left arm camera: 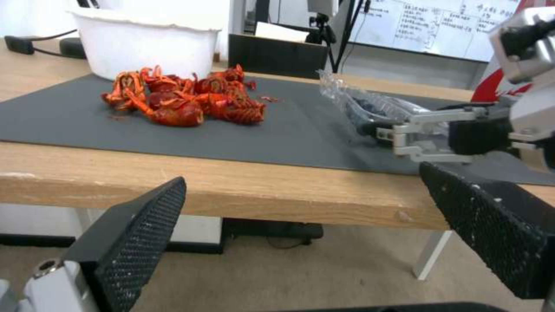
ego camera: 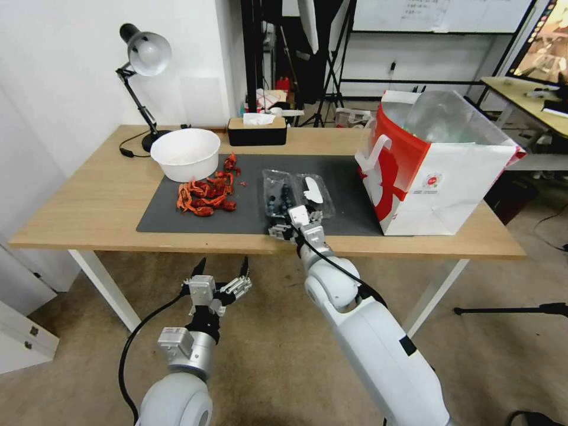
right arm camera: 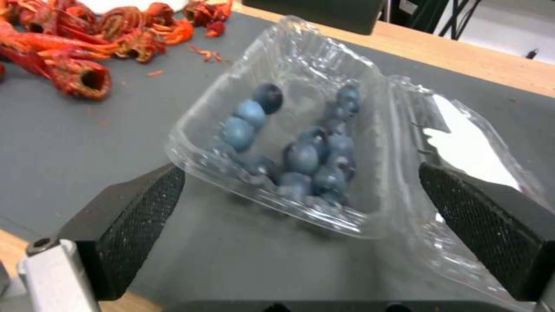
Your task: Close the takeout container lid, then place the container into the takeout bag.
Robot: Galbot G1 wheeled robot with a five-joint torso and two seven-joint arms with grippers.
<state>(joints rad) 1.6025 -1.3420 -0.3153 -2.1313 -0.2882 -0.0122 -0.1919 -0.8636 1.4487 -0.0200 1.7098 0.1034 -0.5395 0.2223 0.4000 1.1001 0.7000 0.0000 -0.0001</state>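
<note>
Right pincer [ego camera: 288, 228] apart at small clear plastic clamshell container [right arm camera: 289, 151], near edge hidden in head view, lid [right arm camera: 462, 147] flat open, left pincer [ego camera: 222, 272] apart in front of wooden surface [ego camera: 89, 201].

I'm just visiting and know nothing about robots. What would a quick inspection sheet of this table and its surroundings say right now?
Surface: wooden table with a dark grey mat.
Job's things: takeout container lies open on the mat, blueberries inside; its lid lies flat beside it; takeout bag stands open at the table's right end.
Clutter: white bowl, red crayfish piled on the mat, black tissue box, desk lamp.
Grippers: right gripper open, straddling the container's near end; left gripper open, in front of the table's front edge.
Cables: black cable along the right arm; lamp cord on the table.
Surroundings: tripod stands, whiteboard, another desk behind.
</note>
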